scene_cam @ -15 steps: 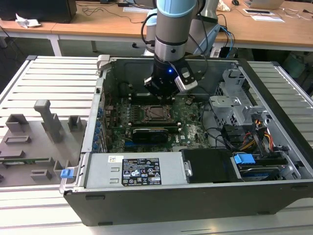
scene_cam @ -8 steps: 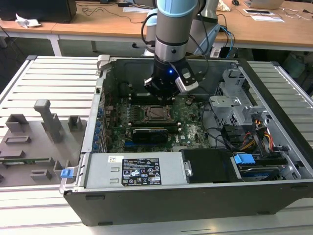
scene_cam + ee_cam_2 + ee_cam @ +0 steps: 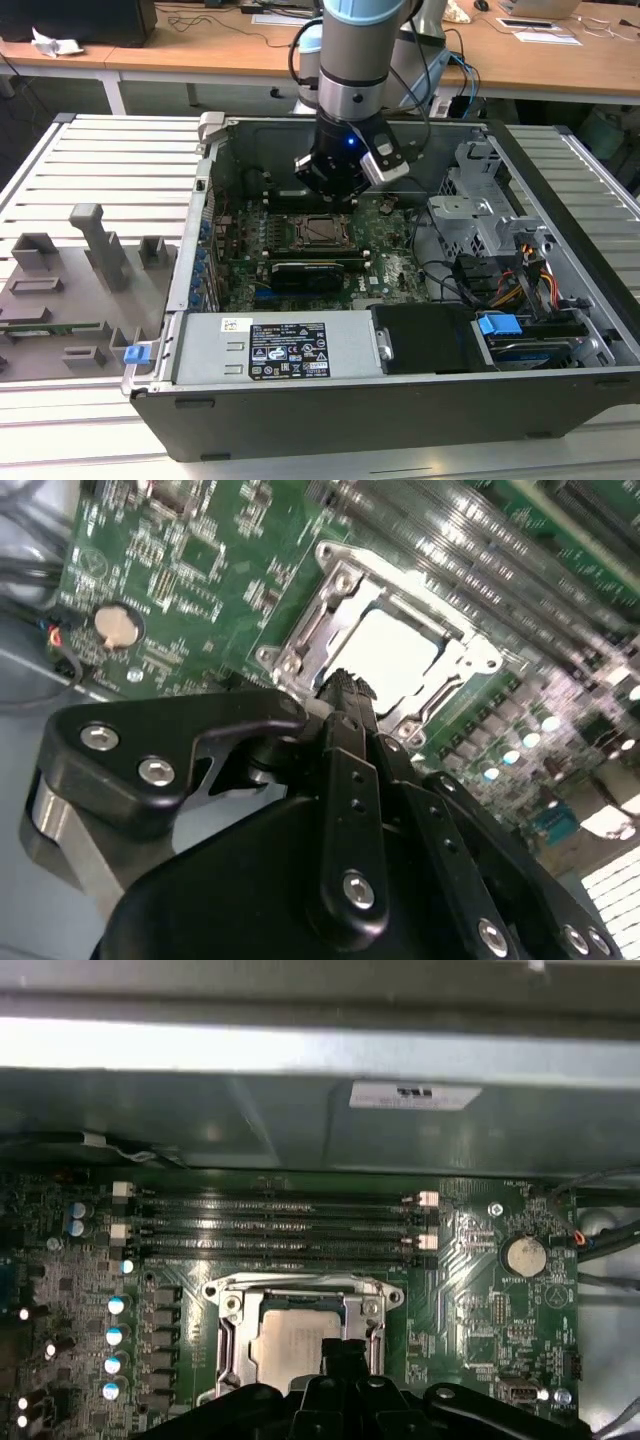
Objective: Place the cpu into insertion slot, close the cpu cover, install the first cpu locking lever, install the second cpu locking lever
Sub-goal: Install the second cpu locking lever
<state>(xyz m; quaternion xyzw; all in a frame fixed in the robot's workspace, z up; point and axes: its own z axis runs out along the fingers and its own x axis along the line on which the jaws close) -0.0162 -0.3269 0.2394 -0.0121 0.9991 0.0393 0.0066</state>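
Note:
The cpu (image 3: 395, 655) lies pale and flat in the insertion slot (image 3: 322, 231) on the green motherboard (image 3: 390, 260). The silvery cpu cover (image 3: 420, 585) lies flat around it, and the chip's face shows through its window. In the first wrist view the cpu (image 3: 290, 1345) and cpu cover (image 3: 300, 1288) sit just beyond my fingertips. My gripper (image 3: 345, 685) hangs a little above the socket's near edge, shut, with nothing seen between its fingers. In the exterior view the gripper (image 3: 335, 198) is over the far side of the socket. How the locking levers stand is unclear.
The open computer case has a tall back wall (image 3: 300, 1110) close behind the socket. Memory slots (image 3: 270, 1225), a coin battery (image 3: 523, 1255), a black expansion card (image 3: 305, 272), the power supply (image 3: 280, 350), a drive cage (image 3: 480, 215) and cables (image 3: 500, 285) surround the work area. Grey fixtures (image 3: 90, 260) stand outside the case.

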